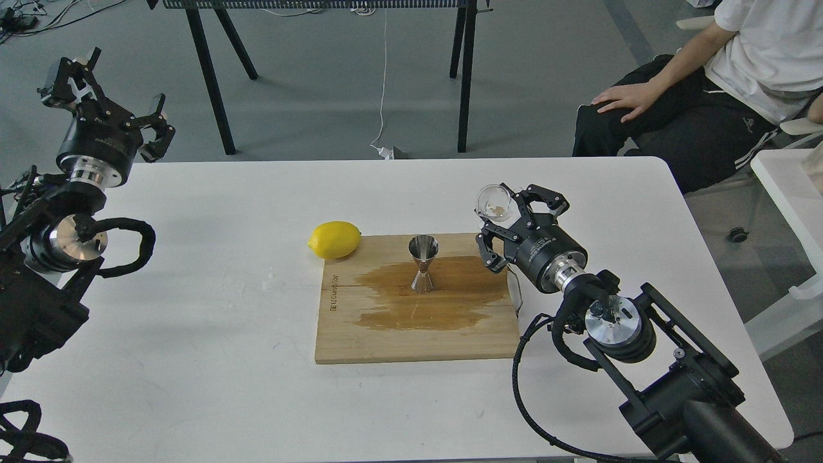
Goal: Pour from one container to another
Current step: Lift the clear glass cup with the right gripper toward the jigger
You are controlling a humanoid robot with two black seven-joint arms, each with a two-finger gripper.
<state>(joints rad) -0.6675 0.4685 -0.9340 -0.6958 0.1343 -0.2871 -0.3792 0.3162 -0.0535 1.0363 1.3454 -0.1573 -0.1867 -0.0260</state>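
Right gripper (508, 212) pinching glass cup (494, 201), tilted, right of jigger (423, 254); jigger upright on wet board (411, 334); left gripper (112, 96) spread, far left, empty.

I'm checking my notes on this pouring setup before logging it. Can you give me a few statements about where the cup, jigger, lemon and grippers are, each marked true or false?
1. The right gripper holds the glass cup. True.
2. The jigger lies on its side on the white table. False: it stands upright on the wooden board.
3. The lemon sits at the board's far left corner. True.
4. The left gripper is holding the lemon. False: it is open and empty, raised off to the left of the table.
5. The board is dry. False: a dark wet stain spreads around the jigger.
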